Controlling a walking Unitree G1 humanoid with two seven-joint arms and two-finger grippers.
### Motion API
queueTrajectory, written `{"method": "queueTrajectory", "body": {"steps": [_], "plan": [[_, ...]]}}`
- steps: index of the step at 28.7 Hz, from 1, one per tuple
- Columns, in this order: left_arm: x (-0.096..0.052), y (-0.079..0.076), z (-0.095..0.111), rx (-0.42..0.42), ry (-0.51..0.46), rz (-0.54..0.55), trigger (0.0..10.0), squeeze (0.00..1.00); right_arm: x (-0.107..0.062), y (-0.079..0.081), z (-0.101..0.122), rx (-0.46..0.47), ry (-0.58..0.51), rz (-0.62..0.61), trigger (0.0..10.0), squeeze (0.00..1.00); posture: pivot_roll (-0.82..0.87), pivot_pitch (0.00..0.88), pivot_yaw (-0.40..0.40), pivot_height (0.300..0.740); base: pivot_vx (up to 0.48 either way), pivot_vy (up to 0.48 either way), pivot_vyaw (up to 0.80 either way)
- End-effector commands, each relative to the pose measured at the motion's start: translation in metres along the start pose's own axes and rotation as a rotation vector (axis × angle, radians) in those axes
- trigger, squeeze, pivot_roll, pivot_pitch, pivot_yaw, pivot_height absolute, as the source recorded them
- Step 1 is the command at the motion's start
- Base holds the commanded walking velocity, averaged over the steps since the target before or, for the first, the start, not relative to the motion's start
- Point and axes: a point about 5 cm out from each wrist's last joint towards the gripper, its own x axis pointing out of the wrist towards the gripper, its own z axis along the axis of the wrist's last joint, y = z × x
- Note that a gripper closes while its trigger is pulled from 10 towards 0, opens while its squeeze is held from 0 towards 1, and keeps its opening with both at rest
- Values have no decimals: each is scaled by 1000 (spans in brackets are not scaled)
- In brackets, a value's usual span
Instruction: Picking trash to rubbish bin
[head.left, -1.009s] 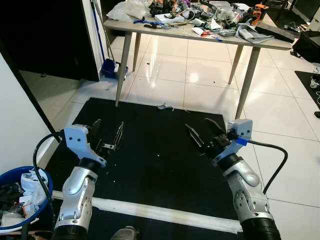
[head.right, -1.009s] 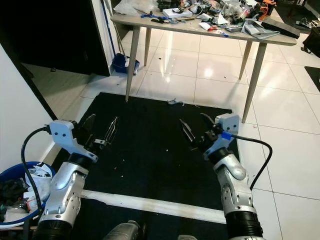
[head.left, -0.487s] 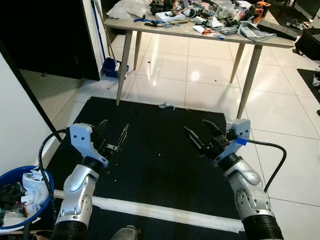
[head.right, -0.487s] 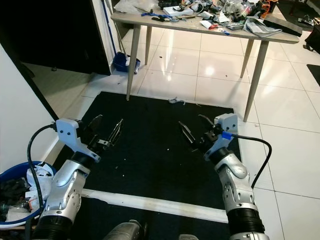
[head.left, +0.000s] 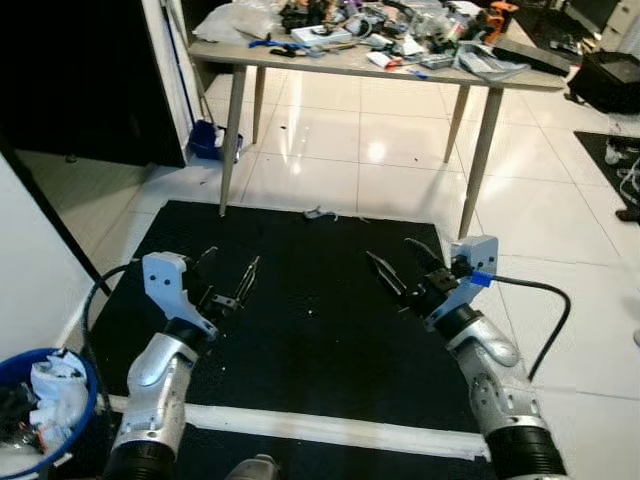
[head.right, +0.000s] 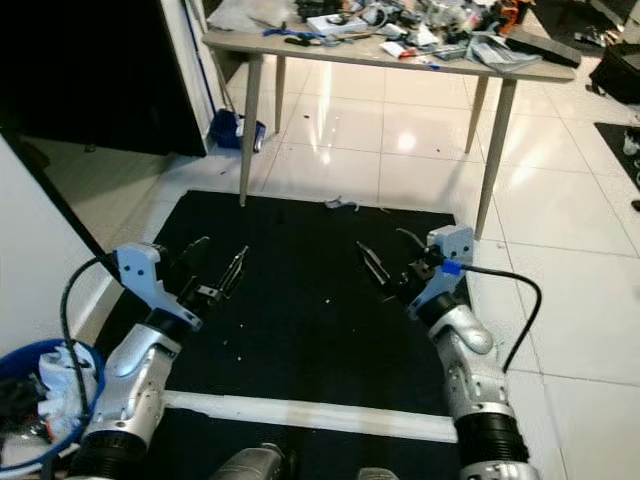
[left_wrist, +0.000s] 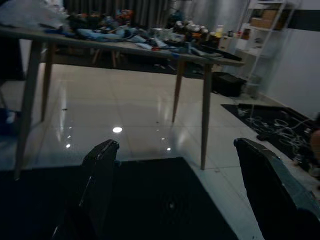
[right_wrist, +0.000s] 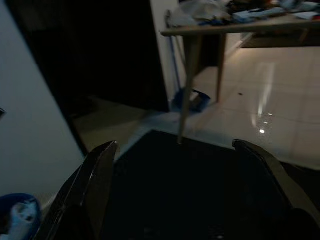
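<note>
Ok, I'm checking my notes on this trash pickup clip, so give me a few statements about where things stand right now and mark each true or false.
1. Both grippers are open and hold nothing. True: the left gripper and right gripper hover over the black mat with fingers spread.
2. The blue bin stands on the robot's right. False: it is at the robot's left, low beside the mat, with trash already in it.
3. A small scrap of trash lies at the mat's far edge, near the table. True.
4. The table is bare. False: its top is crowded with clutter.
5. The left gripper is touching the scrap. False: the scrap lies well ahead of both grippers.
</note>
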Motion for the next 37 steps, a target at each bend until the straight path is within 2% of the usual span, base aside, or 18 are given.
{"method": "queueTrajectory", "body": {"steps": [1,19,28,37], "plan": [[-1,3,0,2,-4,7,10000,0,3,2,-2,11,17,1,10000,0,17,0,-6,740,292,0,0],[1,-1,6,7,-23,-14,10000,0,5,4,-2,9,42,10,10000,0,15,0,-5,740,290,0,0],[2,-3,6,4,-25,-23,10000,0,5,5,-3,9,55,20,10000,0,11,0,-8,740,304,0,-698],[2,-5,7,3,-26,-28,10000,0,5,4,-4,9,56,22,10000,0,8,0,-10,740,308,0,0]]}}
